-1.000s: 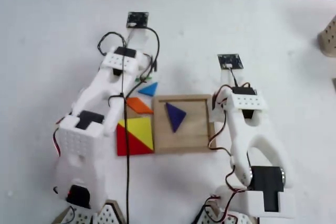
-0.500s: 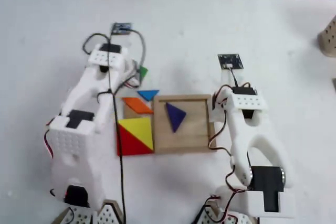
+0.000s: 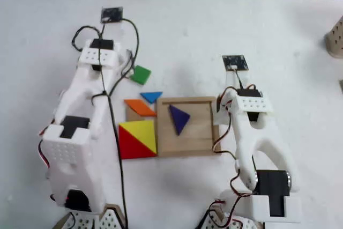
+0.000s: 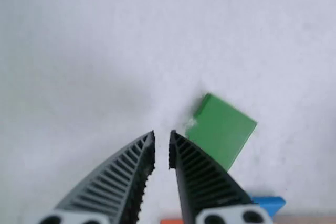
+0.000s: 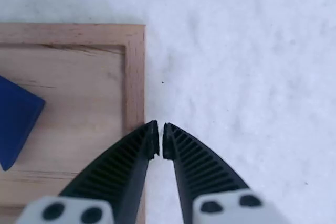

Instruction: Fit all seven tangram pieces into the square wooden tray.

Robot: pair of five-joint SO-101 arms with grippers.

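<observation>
Tangram pieces: one, the dark blue triangle, lies flat inside the tray; the others named below lie on the table outside it.
Wooden tray: square, flat on the white table between the two arms.
Yellow triangle and red triangle: joined along their long edges into a square, just beside the tray on the left arm's side.
Orange parallelogram: at the tray's far corner on that same side.
Light blue triangle: just beyond the parallelogram.
Green square: farther out, apart from the other pieces.
Left gripper: jaws drawn almost together, holding nothing; tips just beside the green square's edge.
Right gripper: jaws likewise nearly closed and empty; tips at the outer edge of the tray's rim.
</observation>
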